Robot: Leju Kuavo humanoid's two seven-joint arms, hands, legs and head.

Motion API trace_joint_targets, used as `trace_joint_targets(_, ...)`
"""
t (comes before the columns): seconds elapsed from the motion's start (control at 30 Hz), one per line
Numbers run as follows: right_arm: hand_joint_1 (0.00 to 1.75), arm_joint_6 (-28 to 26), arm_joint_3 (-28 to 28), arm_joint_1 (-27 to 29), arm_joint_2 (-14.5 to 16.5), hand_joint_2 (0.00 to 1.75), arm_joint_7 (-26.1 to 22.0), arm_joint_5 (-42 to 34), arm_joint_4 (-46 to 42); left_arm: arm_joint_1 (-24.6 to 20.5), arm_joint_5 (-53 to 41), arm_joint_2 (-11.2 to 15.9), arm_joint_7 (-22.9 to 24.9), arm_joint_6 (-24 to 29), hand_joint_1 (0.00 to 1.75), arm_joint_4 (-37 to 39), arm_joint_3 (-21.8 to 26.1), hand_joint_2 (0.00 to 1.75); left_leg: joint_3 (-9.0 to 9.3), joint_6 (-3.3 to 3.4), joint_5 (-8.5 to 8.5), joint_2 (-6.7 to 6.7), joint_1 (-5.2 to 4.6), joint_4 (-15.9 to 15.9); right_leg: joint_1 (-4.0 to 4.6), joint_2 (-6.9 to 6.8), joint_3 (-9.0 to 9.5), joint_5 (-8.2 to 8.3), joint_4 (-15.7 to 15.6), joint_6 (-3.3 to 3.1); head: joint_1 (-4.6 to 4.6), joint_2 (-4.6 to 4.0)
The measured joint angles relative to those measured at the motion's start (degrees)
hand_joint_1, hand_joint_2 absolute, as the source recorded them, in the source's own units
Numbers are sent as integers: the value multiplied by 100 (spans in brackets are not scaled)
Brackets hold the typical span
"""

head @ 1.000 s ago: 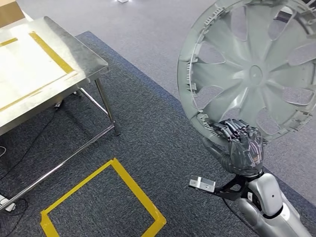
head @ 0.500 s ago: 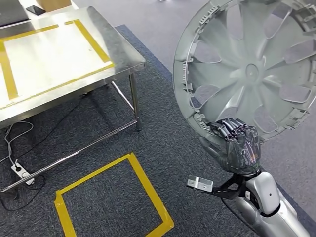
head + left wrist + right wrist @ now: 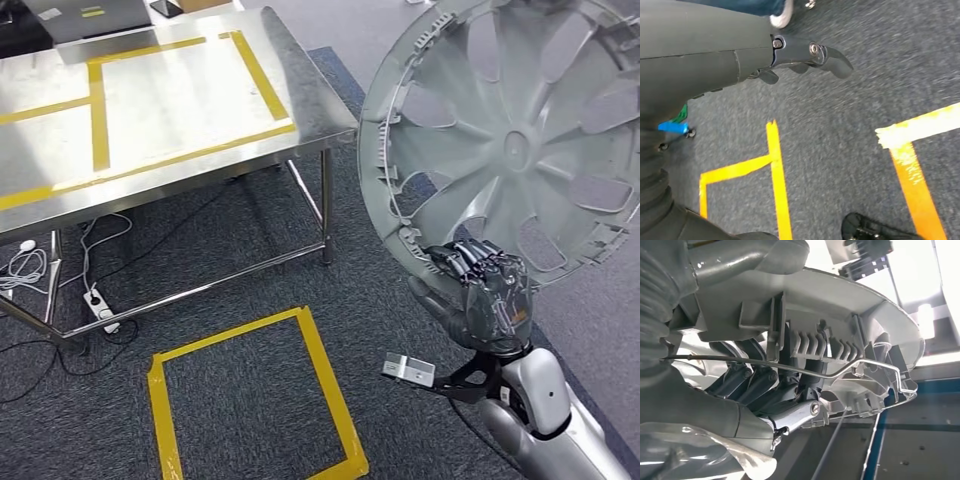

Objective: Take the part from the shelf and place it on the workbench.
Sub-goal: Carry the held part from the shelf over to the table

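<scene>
The part [image 3: 513,140], a grey wheel cover with a spoked face, is held at its near rim by the right robot hand [image 3: 483,295], fingers curled closed over the edge; in the right wrist view the dark fingers [image 3: 753,382] are seen wrapped around the ribbed rim [image 3: 817,342]. The disc is carried roughly upright, standing above the hand on the right of the scene, over the dark carpet [image 3: 249,260]. The desk [image 3: 317,105], a steel surface marked with yellow tape [image 3: 98,120], lies to the far left of the part, well apart from it. The relation that matters: the desk is left and ahead of the holding hand, so the part is judged to need carrying leftward and tilting from upright to flat before release. The right hand is the nearer, being already on the part. The left robot hand [image 3: 806,52] is seen hanging over the floor, fingers loosely extended and holding nothing. A yellow taped square [image 3: 253,395] is marked on the carpet in front of the desk. No containers are present. Placement is judged not yet begun.
</scene>
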Motion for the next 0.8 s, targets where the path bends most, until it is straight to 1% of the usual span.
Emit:
trace_joint_targets(0.03, 175, -1, -1, 1, 0, 175, 1, 0, -1, -5, -1, 1, 3, 1, 0, 0, 0, 175, -111, -30, -147, 191, -7, 251, -4, -90, 22, -3, -16, -31, -13, 0)
trace_joint_targets(0.07, 175, -1, -1, 4, 0, 175, -2, 1, -1, -13, -1, -4, 5, 1, 0, 0, 0, 175, -274, -56, -330, 367, -9, 608, 6, -178, 39, -15, -18, -54, -27, 0)
trace_joint_targets(0.1, 175, -1, 0, 5, 0, 175, -4, 3, -2, -21, -1, -4, 6, 1, 0, 0, 0, 175, -459, -75, -504, 449, 2, 1006, 14, -266, 51, -27, -17, -68, -28, 0)
trace_joint_targets(0.13, 175, -1, 3, 8, 0, 175, -6, 5, -1, -25, -2, -4, 6, 1, 0, 0, 0, 175, -606, -86, -608, 477, 11, 1321, 20, -353, 63, -40, -16, -75, -28, 0)
trace_joint_targets(0.17, 175, -1, 5, 9, 0, 175, -8, 6, -1, -23, -3, -4, 6, 1, 0, 0, 1, 175, -665, -91, -604, 487, 17, 1454, 23, -435, 79, -55, -15, -76, -29, 0)
trace_joint_targets(0.2, 175, -1, 7, 10, 0, 175, -8, 6, 0, -17, -4, -3, 6, 1, 0, 0, 1, 175, -612, -90, -491, 498, 20, 1361, 24, -512, 101, -73, -14, -73, -29, 0)
trace_joint_targets(0.23, 175, -1, 7, 11, 0, 175, -6, 4, 1, -11, -9, -1, 6, 1, 0, 0, 2, 175, -446, -79, -289, 536, 18, 1041, 25, -588, 133, -96, -14, -66, -30, 0)
trace_joint_targets(0.27, 175, -1, 5, 10, 0, 175, -4, 2, 1, -8, -13, 2, 6, 1, 0, 0, 2, 175, -233, -59, -102, 646, 3, 628, 28, -655, 166, -121, -16, -55, -29, 0)
trace_joint_targets(0.3, 175, -2, 3, 10, -1, 175, -3, -1, 1, -11, -17, 3, 6, 2, 0, 0, 2, 175, -47, -33, 24, 773, -28, 255, 43, -712, 188, -147, -12, -34, -32, 0)
trace_joint_targets(0.33, 175, -2, 2, 8, -1, 175, -4, -2, 1, -18, -22, 4, 6, 2, 0, 0, 1, 175, 76, -3, 87, 883, -54, -2, 61, -762, 202, -167, -9, -8, -32, 0)
trace_joint_targets(0.37, 175, -3, 1, 5, -2, 175, -6, -5, 1, -23, -27, 3, 6, 3, 0, 0, 1, 175, 118, 28, 76, 955, -81, -108, 79, -809, 208, -182, -9, 19, -31, 0)
trace_joint_targets(0.4, 175, -3, 1, 2, -2, 175, -8, -10, 1, -22, -36, 3, 5, 3, 0, 0, 0, 175, 115, 58, 59, 941, -96, -126, 93, -853, 216, -191, -15, 47, -31, 0)
trace_joint_targets(0.43, 175, -3, 2, 0, -2, 175, -9, -17, 0, -15, -45, 2, 3, 4, 0, 0, 0, 175, 111, 91, 59, 899, -88, -136, 96, -894, 234, -202, -28, 74, -27, 0)
trace_joint_targets(0.47, 175, -3, 2, -3, -2, 175, -9, -24, -1, -6, -52, -1, 0, 4, 0, 0, 0, 175, 119, 125, 62, 859, -77, -156, 91, -854, 234, -237, -16, 101, -23, -1)
trace_joint_targets(0.5, 175, -4, 1, -3, -2, 175, -8, -31, -3, -3, -57, -3, -6, 5, 0, 0, 0, 175, 129, 162, 68, 826, -61, -176, 80, -742, 195, -311, 69, 122, -18, -1)
trace_joint_targets(0.53, 175, -4, -3, -1, -2, 175, -4, -34, -5, -8, -60, -3, -18, 5, 0, 0, 0, 175, 140, 195, 75, 794, -42, -195, 69, -592, 93, -435, 276, 141, -2, -1)
trace_joint_targets(0.57, 175, -6, -7, 3, -2, 175, 2, -37, -6, -17, -64, -3, -30, 5, 0, 0, 0, 175, 144, 221, 75, 764, -33, -200, 59, -425, -84, -598, 609, 154, 15, -1)
trace_joint_targets(0.6, 175, -7, -9, 11, -2, 175, 7, -37, -7, -27, -68, -2, -43, 4, 0, 0, 0, 175, 144, 240, 70, 732, -33, -199, 54, -326, -308, -764, 1026, 162, 27, -1)
trace_joint_targets(0.63, 175, -8, -10, 23, -2, 175, 11, -36, -7, -33, -73, -3, -58, 3, 0, 0, 0, 175, 146, 250, 65, 699, -37, -198, 54, -283, -528, -874, 1404, 169, 38, -1)
trace_joint_targets(0.67, 175, -9, -9, 34, -2, 175, 13, -34, -6, -35, -77, -7, -73, 2, 0, 0, 0, 175, 152, 255, 60, 669, -41, -196, 54, -267, -688, -885, 1629, 171, 39, 0)
trace_joint_targets(0.7, 175, -11, -7, 43, -2, 175, 11, -31, -6, -36, -82, -10, -92, -2, 0, 0, 0, 175, 162, 257, 54, 640, -44, -195, 54, -264, -742, -772, 1629, 169, 38, 0)
trace_joint_targets(0.73, 175, -13, -8, 50, -2, 175, 11, -28, -6, -36, -89, -13, -114, -5, 0, 0, 0, 175, 179, 253, 47, 614, -44, -194, 53, -264, -674, -555, 1388, 161, 39, -1)
trace_joint_targets(0.77, 175, -15, -11, 51, -2, 175, 11, -26, -6, -36, -95, -15, -133, -10, 0, 0, 0, 175, 198, 242, 35, 590, -42, -193, 51, -266, -520, -296, 985, 150, 40, -1)
trace_joint_targets(0.8, 175, -19, -14, 49, -2, 175, 13, -24, -5, -37, -101, -15, -150, -15, 0, 0, 0, 175, 209, 224, 22, 569, -52, -185, 55, -266, -352, -107, 592, 139, 38, -2)
